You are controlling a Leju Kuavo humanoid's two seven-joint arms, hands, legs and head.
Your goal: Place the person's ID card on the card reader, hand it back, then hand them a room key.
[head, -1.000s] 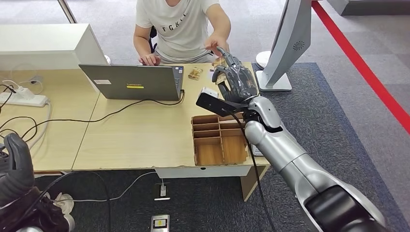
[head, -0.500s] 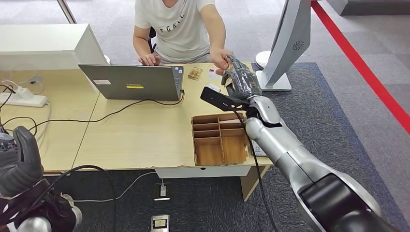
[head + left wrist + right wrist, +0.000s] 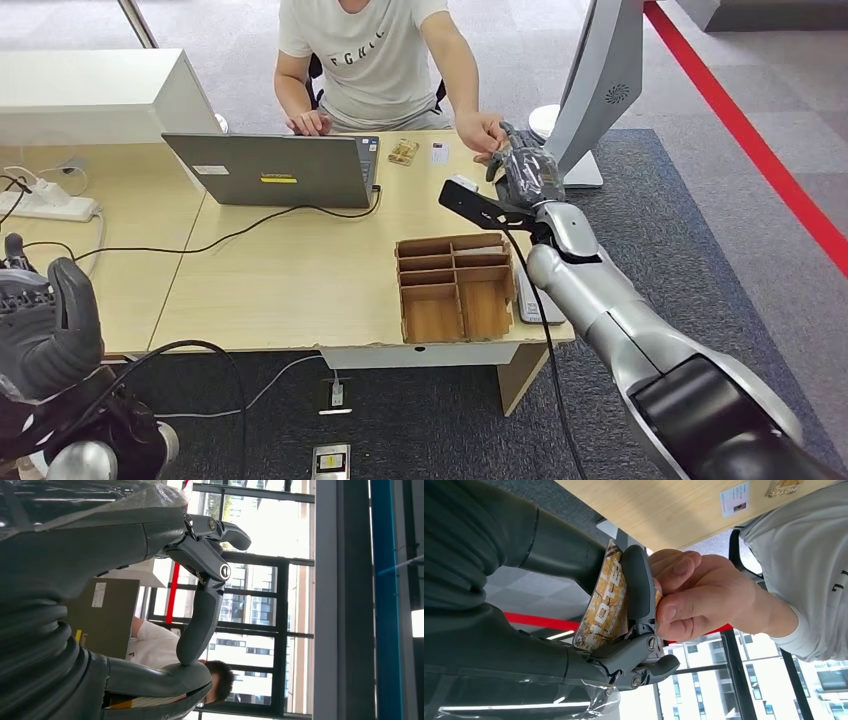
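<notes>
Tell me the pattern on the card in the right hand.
Marbled gold-brown and white, with lettering; the card shows best in the right wrist view.

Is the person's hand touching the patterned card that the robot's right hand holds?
Yes: in the right wrist view the person's hand grips the edge of the patterned card held by the right hand.

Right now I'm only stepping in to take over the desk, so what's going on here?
The right robot hand is reaching across the desk, holding a patterned room key card out to the seated person. The person's hand has closed on the card, so both grip it. A white ID card and another patterned card lie on the desk near the laptop. The left robot hand is held up at the desk's front left edge, holding nothing.
</notes>
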